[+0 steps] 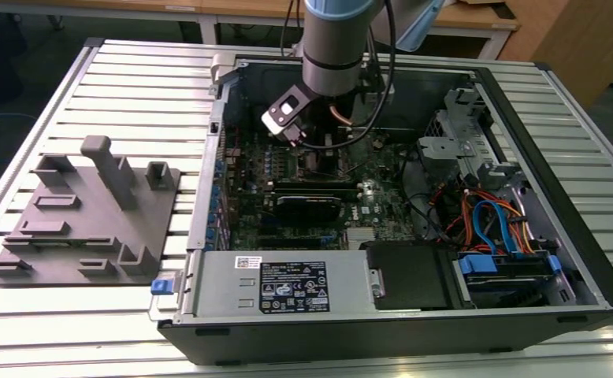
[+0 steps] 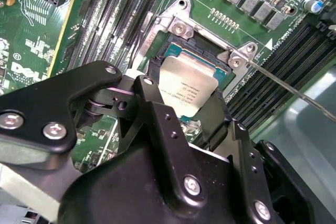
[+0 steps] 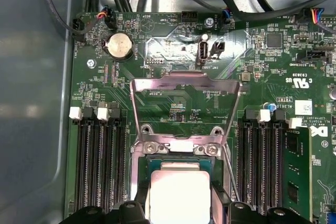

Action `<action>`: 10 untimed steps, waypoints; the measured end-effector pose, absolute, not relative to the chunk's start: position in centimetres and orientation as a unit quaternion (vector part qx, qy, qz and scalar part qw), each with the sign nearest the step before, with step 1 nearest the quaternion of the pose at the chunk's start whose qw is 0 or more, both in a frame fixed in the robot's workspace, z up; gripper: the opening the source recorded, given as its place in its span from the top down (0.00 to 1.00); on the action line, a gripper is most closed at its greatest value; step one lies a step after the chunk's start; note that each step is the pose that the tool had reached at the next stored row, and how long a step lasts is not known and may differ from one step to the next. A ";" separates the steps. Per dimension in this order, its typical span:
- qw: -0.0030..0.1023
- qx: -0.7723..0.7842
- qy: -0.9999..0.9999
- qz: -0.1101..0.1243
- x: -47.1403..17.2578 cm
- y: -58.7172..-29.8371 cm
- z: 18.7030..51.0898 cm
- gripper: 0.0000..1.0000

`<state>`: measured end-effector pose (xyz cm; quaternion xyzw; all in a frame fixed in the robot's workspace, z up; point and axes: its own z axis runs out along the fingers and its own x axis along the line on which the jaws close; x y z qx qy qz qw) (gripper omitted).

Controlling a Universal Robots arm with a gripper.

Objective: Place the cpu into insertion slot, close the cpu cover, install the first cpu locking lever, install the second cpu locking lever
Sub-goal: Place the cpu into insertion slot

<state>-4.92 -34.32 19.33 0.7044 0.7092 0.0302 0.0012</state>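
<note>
i have the gripper [image 2: 185,109] narrowed onto the cpu [image 2: 186,85], one finger on each of two opposite edges. the chip sits right over the socket [image 2: 212,51], so close i cannot tell whether it touches. my worry is that in the second wrist view it looks slightly tilted against the socket rim. a skewed descent could bend contacts or leave a corner riding up. the thin locking lever [image 2: 294,92] passes just beside one finger and could snag. the cover [image 3: 184,83] stands open beyond the socket, and a knock could drop it on the chip. in the exterior view the arm [image 1: 333,47] reaches into the open computer case [image 1: 559,197] on a slatted metal table [image 1: 107,79]. a grey fixture [image 1: 86,213] lies at nine o'clock of the case, with wooden furniture [image 1: 580,39] toward one o'clock.
</note>
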 end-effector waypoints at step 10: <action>0.001 0.704 0.709 0.030 -4.9 -34.3 19.3 0.46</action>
